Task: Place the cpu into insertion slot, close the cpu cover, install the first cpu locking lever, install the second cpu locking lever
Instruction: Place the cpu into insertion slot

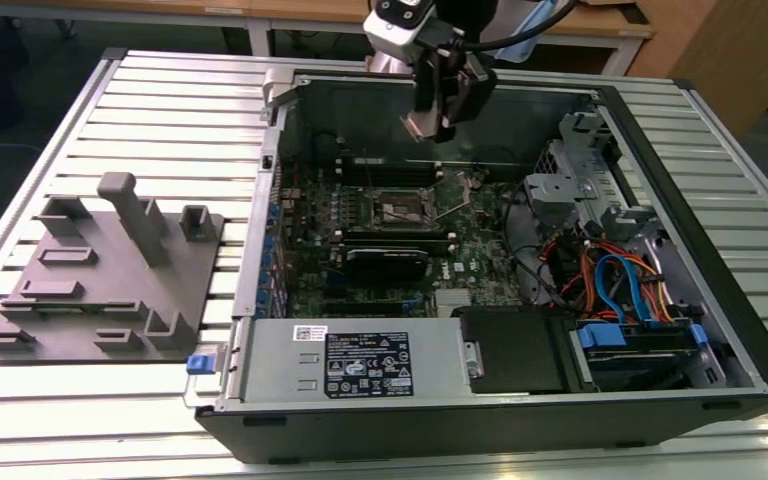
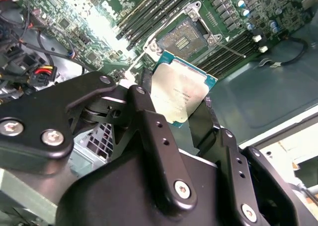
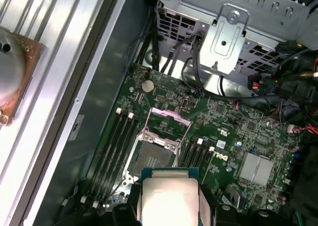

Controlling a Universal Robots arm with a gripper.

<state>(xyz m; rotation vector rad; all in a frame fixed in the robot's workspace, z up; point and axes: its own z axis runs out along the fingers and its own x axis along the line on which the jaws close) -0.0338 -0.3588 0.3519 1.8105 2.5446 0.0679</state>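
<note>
My gripper (image 1: 432, 128) hangs over the open computer case, above the back part of the motherboard (image 1: 357, 240). It is shut on the cpu (image 2: 180, 93), a silver-grey square chip held by two opposite edges between the black fingers (image 2: 149, 116). In the first wrist view the cpu (image 3: 169, 200) sits in the air just short of the insertion slot (image 3: 155, 155). That slot is bare, showing its grid of contacts (image 2: 183, 36). The cpu cover (image 3: 169, 117) stands flipped up at the slot's far side. A thin locking lever (image 2: 233, 48) lies loose beside the slot.
Memory slots (image 3: 112, 151) flank the socket on both sides. A metal drive cage (image 1: 584, 180) and coloured cables (image 1: 614, 285) fill the case on the exterior view's right. A grey fixture plate (image 1: 104, 275) lies on the slatted table (image 1: 171, 110) outside the case.
</note>
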